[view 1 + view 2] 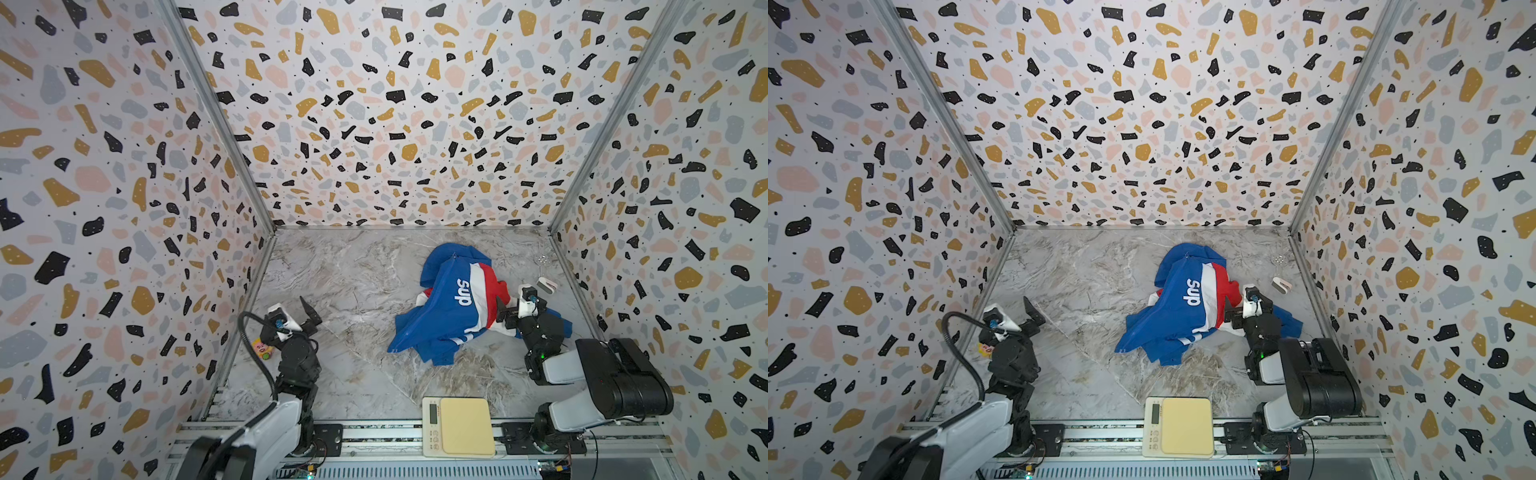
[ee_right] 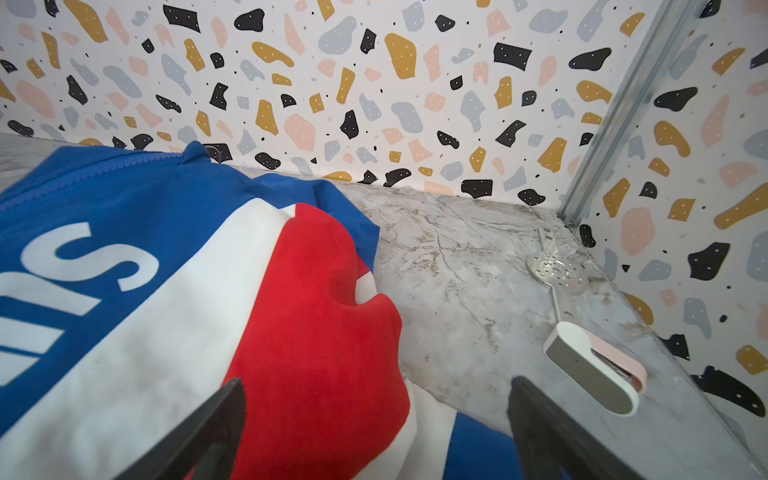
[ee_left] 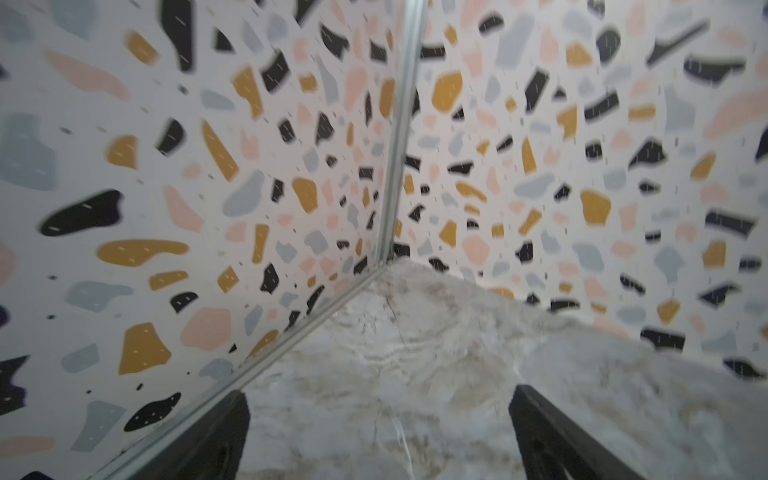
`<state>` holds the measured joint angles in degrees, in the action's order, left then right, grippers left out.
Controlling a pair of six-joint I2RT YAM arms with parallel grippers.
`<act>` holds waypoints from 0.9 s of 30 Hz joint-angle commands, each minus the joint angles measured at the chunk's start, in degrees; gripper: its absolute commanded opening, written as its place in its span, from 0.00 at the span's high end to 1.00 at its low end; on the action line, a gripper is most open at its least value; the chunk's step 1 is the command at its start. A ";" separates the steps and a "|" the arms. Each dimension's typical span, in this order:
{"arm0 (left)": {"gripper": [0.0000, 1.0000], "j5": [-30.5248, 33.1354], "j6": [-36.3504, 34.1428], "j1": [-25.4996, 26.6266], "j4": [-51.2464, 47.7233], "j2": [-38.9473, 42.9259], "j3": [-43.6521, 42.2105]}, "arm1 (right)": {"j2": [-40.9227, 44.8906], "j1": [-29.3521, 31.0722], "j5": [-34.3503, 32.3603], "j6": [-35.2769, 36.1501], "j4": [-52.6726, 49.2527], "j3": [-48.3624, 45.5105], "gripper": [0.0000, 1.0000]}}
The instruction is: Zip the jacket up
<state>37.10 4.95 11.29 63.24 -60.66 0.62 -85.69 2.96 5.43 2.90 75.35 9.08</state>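
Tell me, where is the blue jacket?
In both top views the jacket lies crumpled right of centre on the marble table, partly under the open right end effector.

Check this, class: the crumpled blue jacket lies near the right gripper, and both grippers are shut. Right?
Not shut: the wrist views show the left gripper and right gripper with jaws wide apart, so both are open. The jacket does lie near the right gripper.

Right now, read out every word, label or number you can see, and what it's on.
"sup": white letters on the crumpled blue, white and red fabric jacket.
Cream square kitchen scale: print beside its display too small to read.
Small yellow-and-pink object by the left wall: markings too blurred to read.
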 commanded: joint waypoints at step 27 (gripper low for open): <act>0.00 -10.95 -3.59 -3.03 6.81 -19.81 8.44 | 0.38 1.02 -4.64 -1.21 -4.68 3.14 0.01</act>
<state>26.98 2.15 8.40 68.95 -80.44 7.55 -85.67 4.12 1.61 2.42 70.72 11.11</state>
